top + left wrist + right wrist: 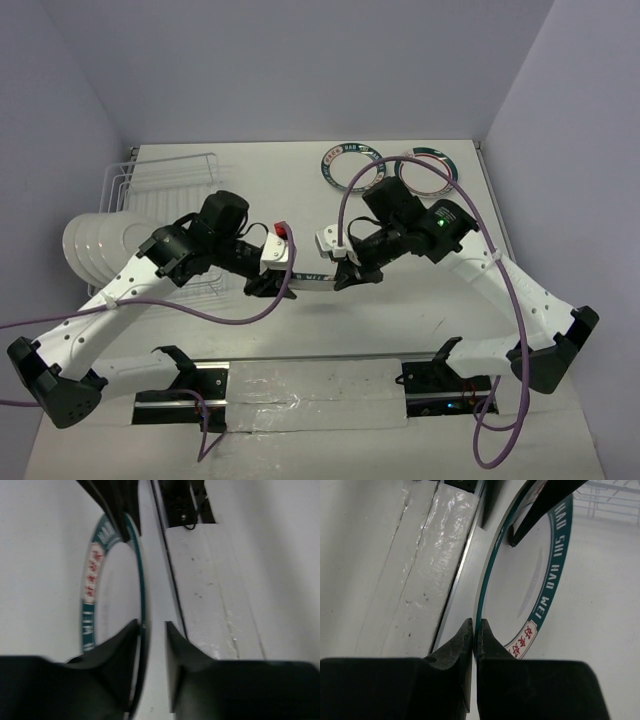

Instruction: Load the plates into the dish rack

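Note:
A teal-rimmed plate [311, 277] is held on edge above the table's middle, between both grippers. My right gripper [341, 273] is shut on its rim; in the right wrist view the gripper [476, 625] pinches the plate's [530, 580] teal edge. My left gripper [284, 282] is open and straddles the opposite rim; in the left wrist view [151, 627] the plate [115, 595] lies against one finger, with a gap to the other. The white wire dish rack [180, 165] stands at the back left, with white plates [95, 245] standing in it at its left end.
Two more teal-rimmed plates [350, 165] [428, 170] lie flat on the table at the back right. A silver taped strip [310, 385] runs along the near edge between the arm bases. Walls close the table at the back and both sides.

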Robot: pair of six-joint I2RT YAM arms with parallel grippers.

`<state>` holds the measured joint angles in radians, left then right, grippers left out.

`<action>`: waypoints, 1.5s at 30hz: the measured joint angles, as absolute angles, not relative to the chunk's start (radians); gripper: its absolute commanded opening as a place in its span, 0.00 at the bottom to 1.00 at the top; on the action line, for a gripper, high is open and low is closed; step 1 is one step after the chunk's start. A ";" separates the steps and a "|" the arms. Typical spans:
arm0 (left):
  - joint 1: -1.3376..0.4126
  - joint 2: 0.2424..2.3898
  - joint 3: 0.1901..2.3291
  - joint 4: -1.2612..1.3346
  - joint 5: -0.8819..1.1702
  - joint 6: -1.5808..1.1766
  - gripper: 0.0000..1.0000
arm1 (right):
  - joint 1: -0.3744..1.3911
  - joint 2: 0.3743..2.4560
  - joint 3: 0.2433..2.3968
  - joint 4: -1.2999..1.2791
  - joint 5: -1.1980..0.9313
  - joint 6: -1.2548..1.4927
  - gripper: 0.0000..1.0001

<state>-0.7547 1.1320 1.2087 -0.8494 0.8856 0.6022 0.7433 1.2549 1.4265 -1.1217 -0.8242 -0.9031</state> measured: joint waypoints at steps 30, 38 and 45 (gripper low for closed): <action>0.519 1.217 1.424 -0.898 1.082 0.069 0.00 | 0.322 1.244 1.365 -0.653 -0.807 -0.305 1.00; 0.729 1.367 1.494 -1.084 1.082 0.250 0.00 | 0.321 1.248 1.290 -0.590 -0.805 -0.257 1.00; 0.741 1.365 1.410 -1.089 1.053 0.269 0.00 | 0.320 1.249 1.267 -0.574 -0.802 -0.249 1.00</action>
<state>0.7410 1.3647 1.4101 -1.0885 1.0534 0.2691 0.3199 1.2491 1.2675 -0.5743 -0.8017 -0.2485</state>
